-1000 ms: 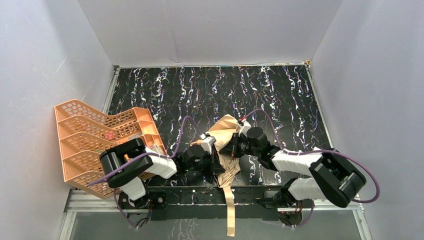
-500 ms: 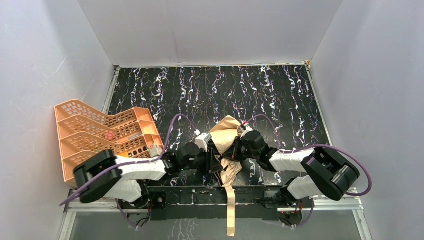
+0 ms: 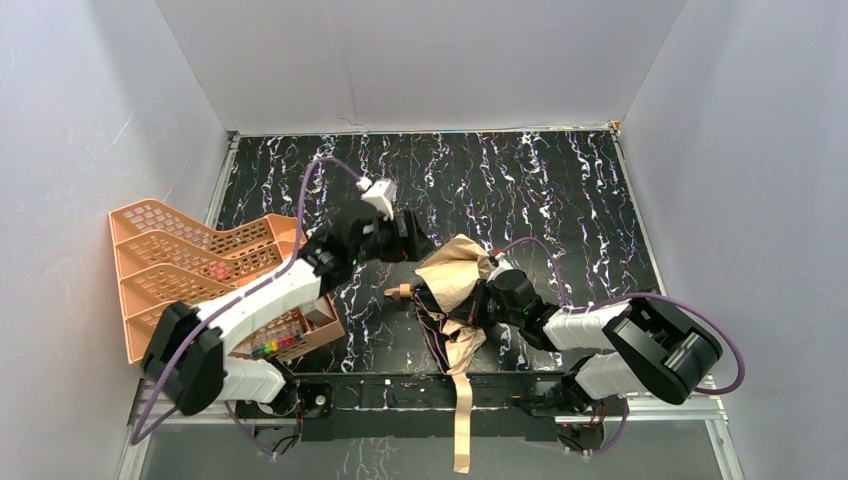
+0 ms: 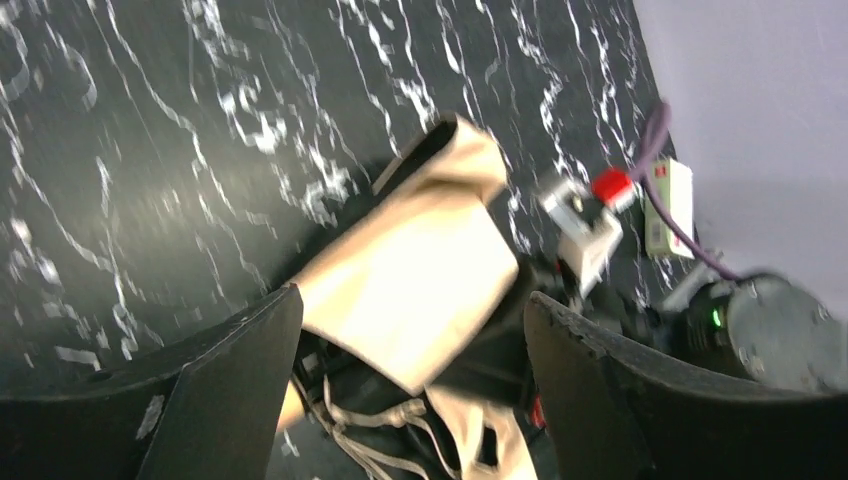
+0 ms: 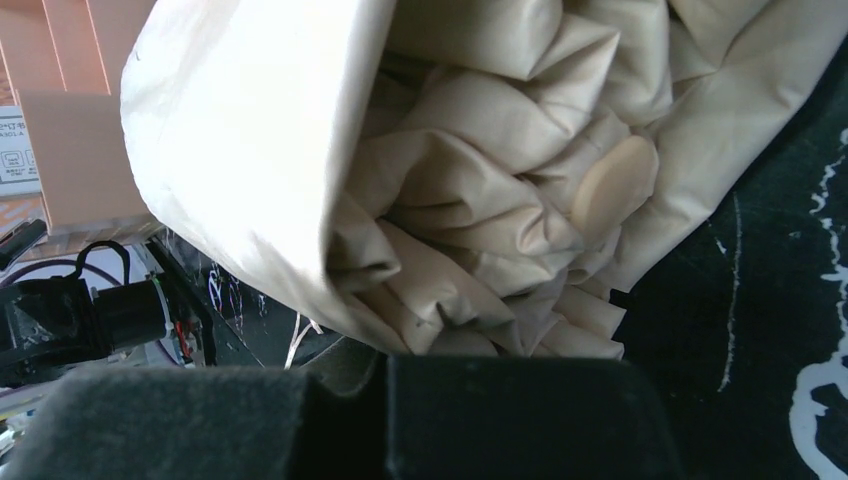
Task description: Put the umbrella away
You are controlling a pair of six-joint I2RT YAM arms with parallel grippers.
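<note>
as it lies bunched, umbrella tan, crumpled

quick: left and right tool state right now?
Left tool: open, holding nothing.
Right tool: shut on the umbrella fabric.

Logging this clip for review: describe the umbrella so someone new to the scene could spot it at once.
On the black marbled table, look at the near edge, between the two arms' bases. The umbrella is the crumpled tan bundle pinched by the right gripper, its strap trailing over that edge. It is the only soft fabric thing; the orange rack at left is rigid mesh.
</note>
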